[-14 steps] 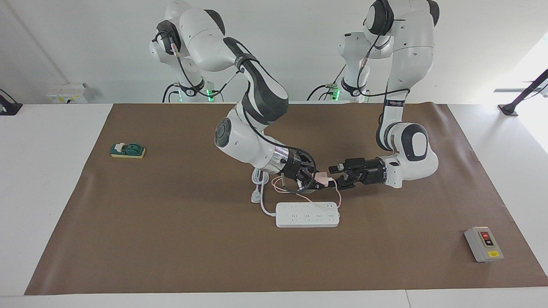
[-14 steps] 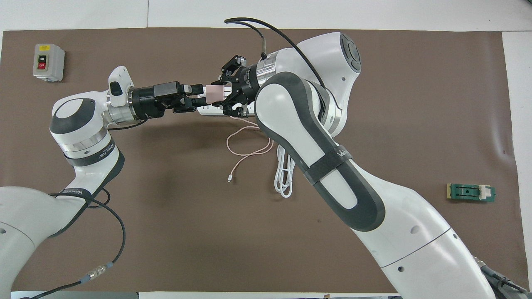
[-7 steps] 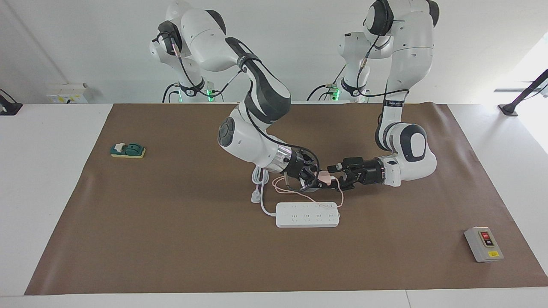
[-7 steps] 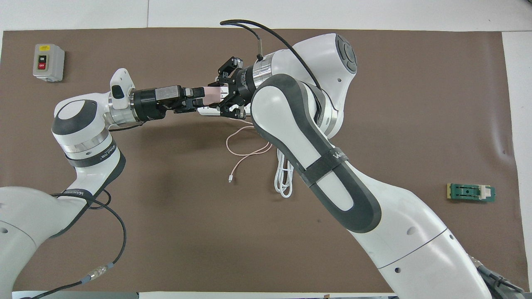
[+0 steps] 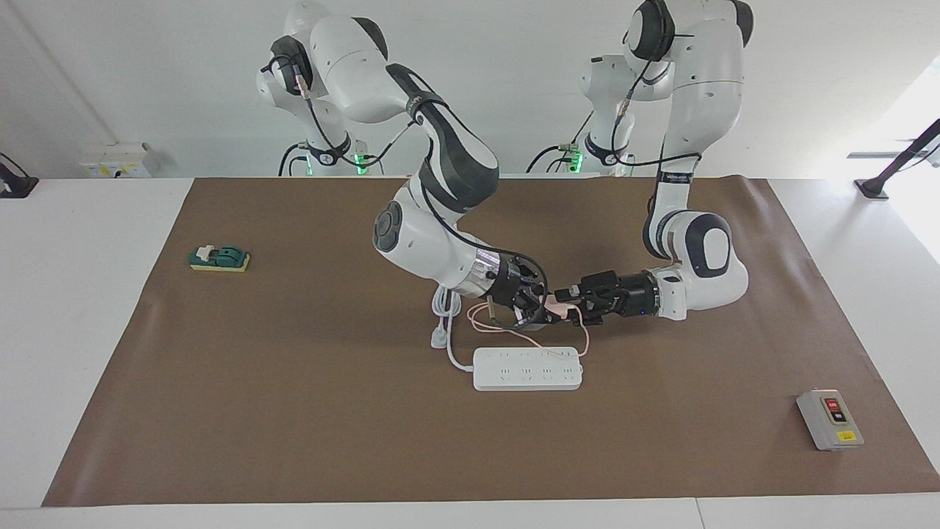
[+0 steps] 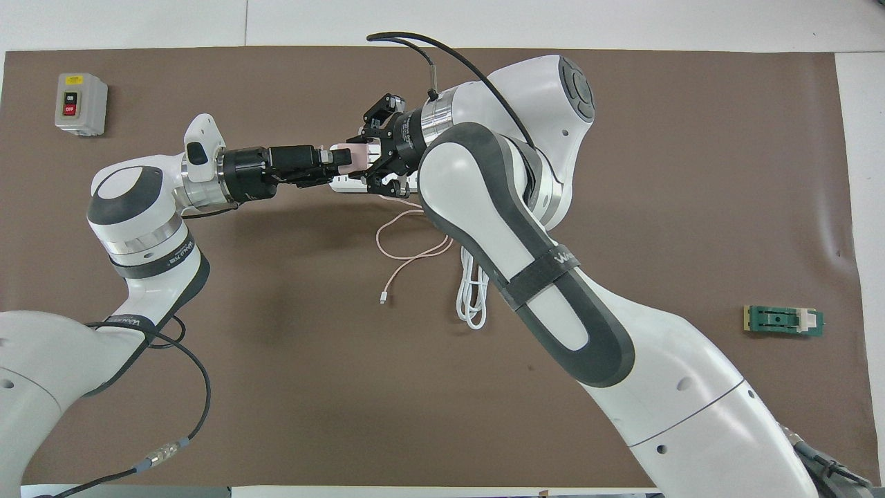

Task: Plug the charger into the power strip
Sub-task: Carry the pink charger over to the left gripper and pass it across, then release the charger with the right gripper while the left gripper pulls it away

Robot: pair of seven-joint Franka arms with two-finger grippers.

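Note:
The pale-pink charger (image 5: 556, 306) hangs in the air between my two grippers, over the mat just nearer to the robots than the power strip (image 5: 527, 369). My right gripper (image 5: 542, 307) is shut on it. My left gripper (image 5: 567, 303) meets the charger from the left arm's end of the table. In the overhead view the charger (image 6: 357, 151) lies between the left gripper (image 6: 339, 158) and the right gripper (image 6: 373, 158), which cover most of the power strip (image 6: 346, 185). The thin pink cable (image 6: 408, 242) trails down in loops onto the mat.
The strip's thick white cord (image 6: 472, 290) lies coiled under my right forearm. A grey box with red and black buttons (image 5: 830, 419) sits toward the left arm's end. A small green and yellow device (image 5: 219, 258) sits toward the right arm's end. A brown mat (image 5: 294, 411) covers the table.
My left gripper has begun to close on the charger. The right gripper with the charger has shifted only slightly.

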